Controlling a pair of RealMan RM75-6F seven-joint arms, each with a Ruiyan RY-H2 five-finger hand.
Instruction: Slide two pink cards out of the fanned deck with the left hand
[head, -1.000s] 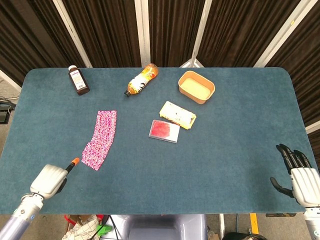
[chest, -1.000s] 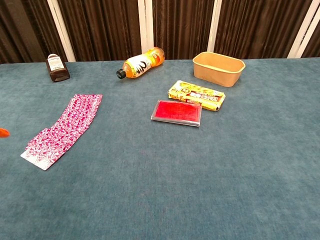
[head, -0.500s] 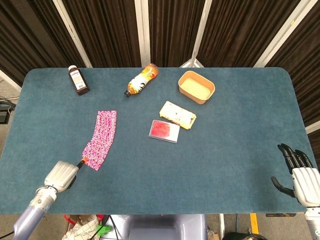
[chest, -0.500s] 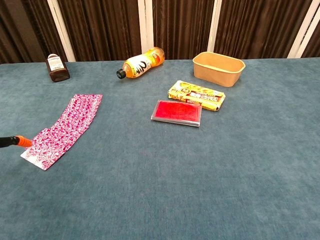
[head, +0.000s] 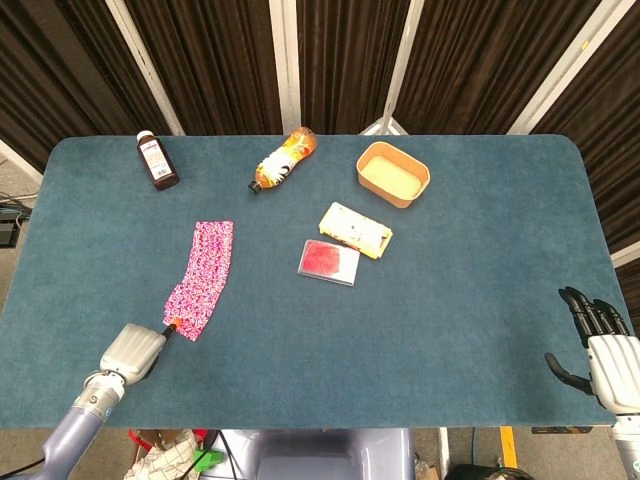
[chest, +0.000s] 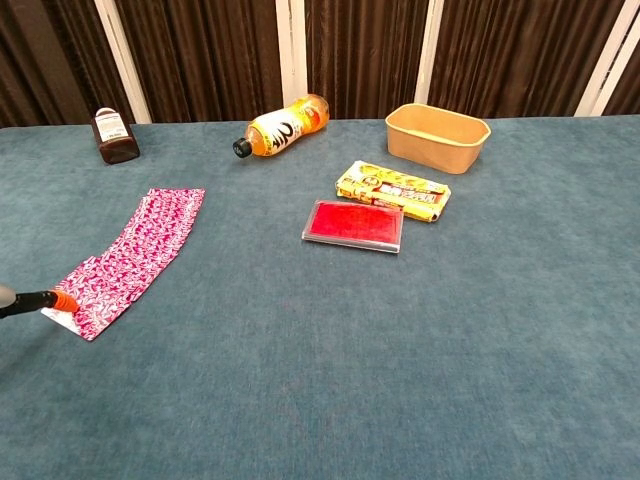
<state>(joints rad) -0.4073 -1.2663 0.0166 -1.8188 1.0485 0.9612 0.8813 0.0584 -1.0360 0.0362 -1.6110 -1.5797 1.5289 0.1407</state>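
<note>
Lying fanned on the blue table (head: 450, 300), the pink card deck (head: 202, 276) runs in a curved strip, its far end toward the brown medicine bottle (head: 157, 160) and its near end just at the left hand (head: 132, 351). Left hand is mostly curled into a fist with one orange-tipped finger (chest: 62, 299) stuck out, tip touching the deck's nearest corner card; it holds nothing. No card looks separated from the deck yet, so the sliding step seems just begun. To do it well, I'd judge: press the fingertip flat on the end card only, keep light downward pressure, drag away from the deck along the table so the rest of the fan stays put, then repeat for a second card. Pressing too far in risks dragging several cards. Right of the deck sit a red flat case (head: 328, 261) and a yellow packet (head: 355, 229); beyond the deck, an orange drink bottle (head: 283, 159) lies on its side, with a tan bowl (head: 393, 173) further right. Right hand (head: 600, 350) is well apart from the deck, fingers spread, empty.
</note>
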